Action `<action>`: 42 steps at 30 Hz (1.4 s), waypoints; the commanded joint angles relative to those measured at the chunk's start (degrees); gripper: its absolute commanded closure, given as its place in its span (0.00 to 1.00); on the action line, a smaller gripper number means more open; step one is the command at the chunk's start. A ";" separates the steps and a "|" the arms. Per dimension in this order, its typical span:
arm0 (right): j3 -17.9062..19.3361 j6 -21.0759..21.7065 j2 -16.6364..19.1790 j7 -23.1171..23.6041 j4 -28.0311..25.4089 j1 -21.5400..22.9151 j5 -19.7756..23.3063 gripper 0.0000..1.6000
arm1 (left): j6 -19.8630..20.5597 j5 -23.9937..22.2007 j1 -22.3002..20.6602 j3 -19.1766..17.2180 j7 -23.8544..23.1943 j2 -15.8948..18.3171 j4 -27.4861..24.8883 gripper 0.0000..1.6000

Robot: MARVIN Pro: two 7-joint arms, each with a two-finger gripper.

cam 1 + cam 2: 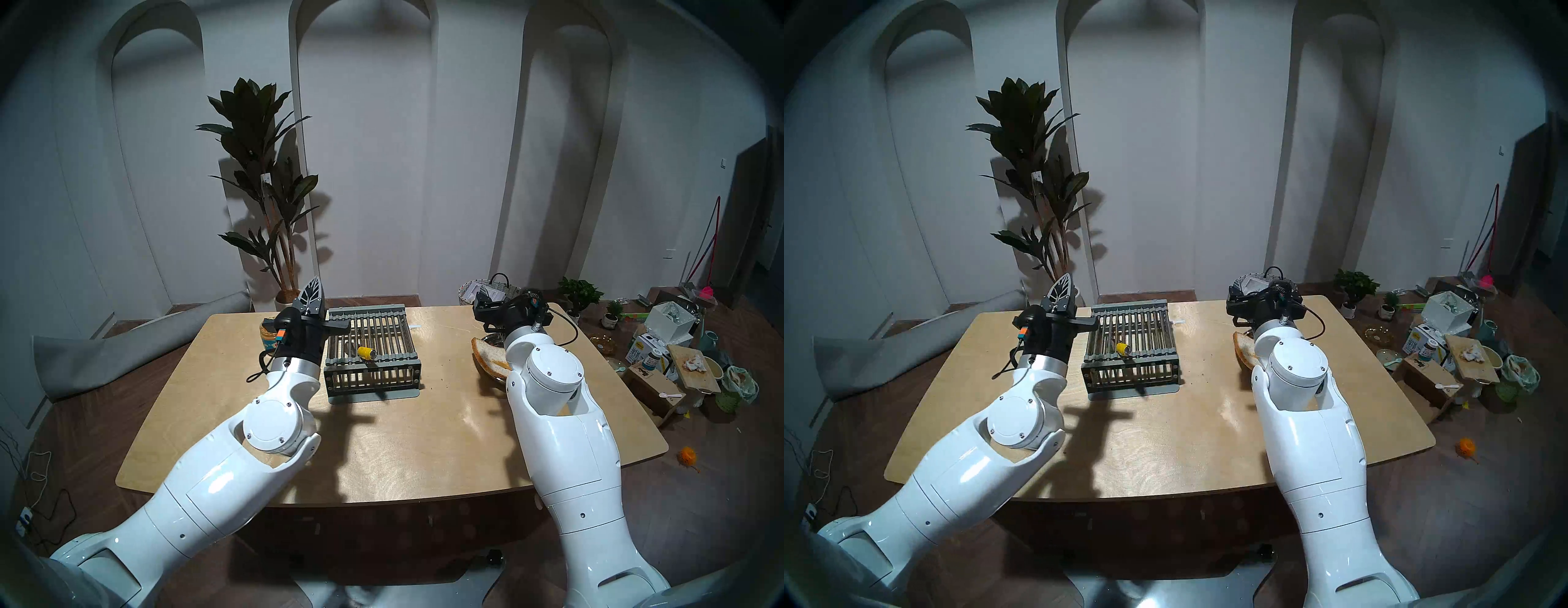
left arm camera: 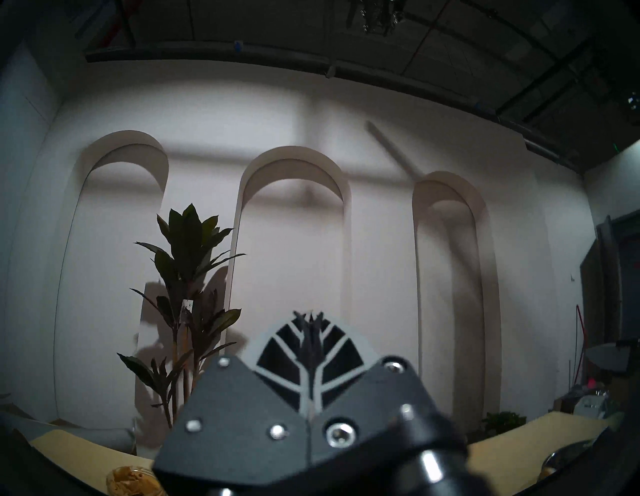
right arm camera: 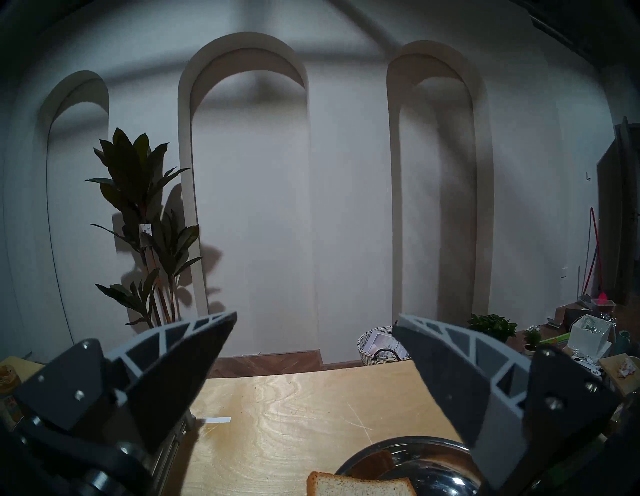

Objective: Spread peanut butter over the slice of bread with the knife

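My left gripper (image 2: 309, 317) is pinched closed, empty; the knife (image 1: 365, 352) lies on the rack (image 1: 371, 339) beside it. My right gripper (image 3: 313, 341) gapes above the bread slice (image 3: 360, 486).

On your bench (image 1: 382, 424) a grey wire rack (image 1: 371, 352) sits near the far edge, left of the middle. Behind the bench a tall potted plant (image 1: 259, 170) stands against the arched wall well to the left of a wicker basket (image 1: 471, 293), and to the right boxes (image 1: 670, 322) clutter the floor.
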 commanded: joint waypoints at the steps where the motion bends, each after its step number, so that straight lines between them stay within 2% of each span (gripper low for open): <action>1: -1.32 0.39 0.22 0.57 0.01 2.56 -0.79 0.00 | 2.71 -2.70 -1.20 -4.37 -4.87 5.89 -0.54 1.00; 3: -2.13 0.98 0.42 1.05 0.89 3.37 -1.40 0.00 | 5.07 -4.94 -1.28 -6.23 -8.10 7.80 -0.09 1.00; 4: -2.13 0.98 0.42 1.05 0.89 3.37 -1.40 0.00 | 5.07 -4.94 -1.28 -6.23 -8.10 7.80 -0.09 1.00; 6: -3.02 1.62 0.53 1.35 2.03 4.17 -2.12 0.00 | 6.92 -8.08 -1.37 -7.32 -11.09 10.30 0.14 1.00; 7: -3.19 1.85 0.44 1.38 2.43 4.45 -2.21 0.00 | 7.79 -8.68 -1.43 -7.96 -11.53 9.88 0.46 1.00; 9: -3.66 2.45 0.53 1.83 3.58 5.32 -2.46 0.00 | 9.82 -11.55 -1.53 -8.24 -14.96 12.77 0.50 1.00; 10: -3.66 2.45 0.53 1.83 3.58 5.32 -2.46 0.00 | 9.82 -11.55 -1.53 -8.24 -14.96 12.77 0.50 1.00; 12: -3.83 3.37 0.39 2.82 5.79 6.83 -1.96 0.00 | 12.30 -14.53 -1.84 -8.80 -17.90 14.02 1.02 1.00; 14: -3.92 3.64 0.48 3.22 6.67 7.45 -1.91 0.00 | 13.45 -15.65 -2.09 -8.90 -17.98 14.08 1.08 1.00; 16: -4.11 3.38 0.70 4.68 8.75 8.99 -1.52 0.00 | 16.10 -18.79 -2.74 -9.22 -21.62 15.88 1.64 1.00; 19: -4.26 3.47 0.80 5.40 9.72 9.92 -1.49 0.00 | 17.35 -20.95 -3.16 -9.72 -23.48 16.34 1.93 1.00; 21: -4.45 2.80 0.97 6.85 11.75 11.48 -1.16 0.00 | 19.94 -24.02 -3.87 -10.23 -27.18 17.40 2.40 1.00; 22: -4.50 2.38 1.01 7.50 12.43 11.95 -0.86 0.00 | 20.54 -24.95 -4.12 -10.26 -27.74 17.56 2.55 0.96; 23: -4.63 1.92 1.12 8.11 13.07 12.40 -0.68 0.00 | 21.26 -25.74 -4.32 -10.50 -29.26 17.77 2.86 0.68; 24: -4.81 1.45 1.21 8.60 13.64 12.80 -0.63 0.00 | 21.55 -26.54 -4.51 -10.90 -30.28 17.60 3.27 0.59; 25: -5.01 0.91 1.29 9.17 14.20 13.17 -0.53 0.00 | 22.32 -27.54 -4.79 -10.96 -30.90 17.74 3.45 0.42; 26: -5.20 0.33 1.35 9.84 14.55 13.37 -0.31 0.00 | 22.79 -27.83 -5.01 -11.12 -32.17 17.93 3.85 0.31; 27: -5.20 0.33 1.35 9.84 14.55 13.37 -0.31 0.00 | 22.79 -27.83 -5.01 -11.12 -32.17 17.93 3.85 0.31; 28: -5.31 -0.19 1.36 10.55 15.18 13.71 -0.04 0.00 | 23.41 -28.78 -5.31 -11.25 -33.56 18.05 4.31 0.04; 29: -5.50 -0.61 1.37 10.85 15.31 13.76 -0.05 0.00 | 23.49 -29.22 -5.33 -11.29 -33.81 18.08 4.49 0.00; 31: -5.78 -2.59 1.35 12.51 16.64 14.26 0.65 0.00 | 24.38 -30.91 -5.80 -11.71 -36.71 18.09 5.96 0.00; 37: -6.23 -5.28 0.91 14.11 17.58 14.64 1.47 0.00 | 24.13 -30.62 -6.45 -11.87 -38.86 18.33 7.65 0.00; 41: -6.97 -6.81 0.42 14.59 17.95 14.42 1.68 0.00 | 22.50 -29.13 -6.51 -12.11 -37.61 17.96 8.25 0.00; 42: -7.11 -7.30 0.30 14.67 17.96 14.22 1.73 0.00 | 22.26 -30.28 -6.37 -12.65 -37.42 17.34 8.56 0.00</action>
